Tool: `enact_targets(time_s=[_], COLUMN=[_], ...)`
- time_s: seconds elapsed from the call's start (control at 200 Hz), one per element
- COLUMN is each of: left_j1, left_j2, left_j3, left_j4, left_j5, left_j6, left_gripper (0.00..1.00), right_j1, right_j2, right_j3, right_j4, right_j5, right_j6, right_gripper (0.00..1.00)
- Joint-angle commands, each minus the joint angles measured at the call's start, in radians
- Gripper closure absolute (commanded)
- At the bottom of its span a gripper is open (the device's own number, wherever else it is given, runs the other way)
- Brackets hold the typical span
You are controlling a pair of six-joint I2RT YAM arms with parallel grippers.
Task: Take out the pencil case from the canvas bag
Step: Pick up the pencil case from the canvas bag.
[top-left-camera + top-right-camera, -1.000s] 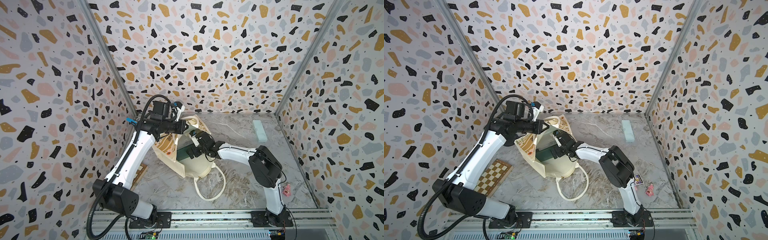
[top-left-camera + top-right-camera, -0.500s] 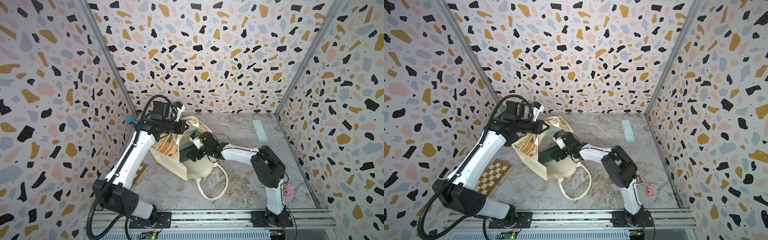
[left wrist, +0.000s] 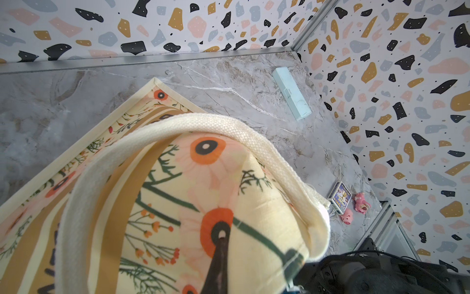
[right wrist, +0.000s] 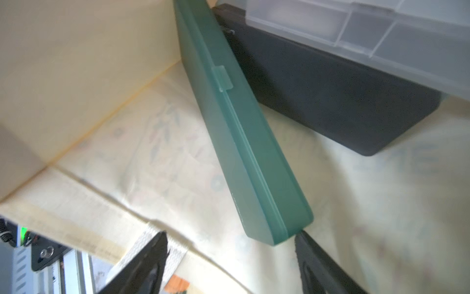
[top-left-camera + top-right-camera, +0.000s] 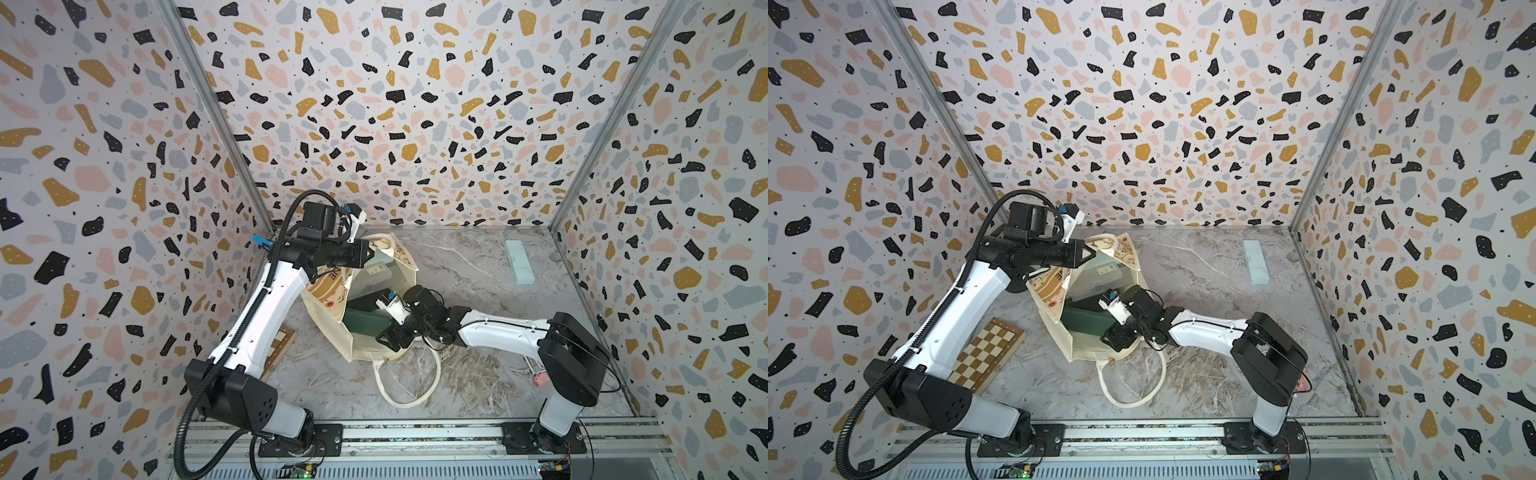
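L pincer (image 5: 367,254) pinches cream floral canvas bag (image 5: 328,291) at rim, holding mouth open so spread R pincer (image 4: 234,254) straddles slim green plastic pencil case (image 4: 244,142) inside it

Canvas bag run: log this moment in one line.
left gripper: shut on bag | right gripper: open, astride green case end | green case: inside bag

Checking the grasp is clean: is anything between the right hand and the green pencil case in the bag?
Nothing visible. The right hand holds open fingers either side of the near end of the green pencil case, only canvas bag lining around it. The black case and clear box lie behind it, not between.
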Motion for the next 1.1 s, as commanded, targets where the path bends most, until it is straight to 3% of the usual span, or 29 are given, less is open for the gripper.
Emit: enact_targets(time_s=[0.0,0.095,0.33,0.626,1.096], left_j1=[-0.001,-0.001,0.000,0.002,0.005], left_j2=[-0.018,-0.018,-0.021,-0.022,-0.020], left_j3=[0.020,0.019,0.018,0.018,0.022], left_j4=[0.085,0.084,0.084,0.087,0.087], left_j5=[0.048,0.052,0.055,0.069,0.096], left_j6=[0.000,0.004,0.006,0.005,0.009], left_gripper=[1.00,1.00,1.00,1.00,1.00], right_j1=[0.003,0.001,-0.021,-0.076,-0.113], right_j2=[-0.043,-0.016,0.077,0.157,0.336], right_j3=[0.013,0.063,0.188,0.274,0.481], right_j4=[0.003,-0.038,-0.091,-0.167,-0.343], right_j5=[0.095,0.200,0.249,-0.066,-0.173], right_j6=[-0.010,-0.009,-0.021,-0.153,-0.270], right_gripper=[0.23,0.19,0.07,0.12,0.30])
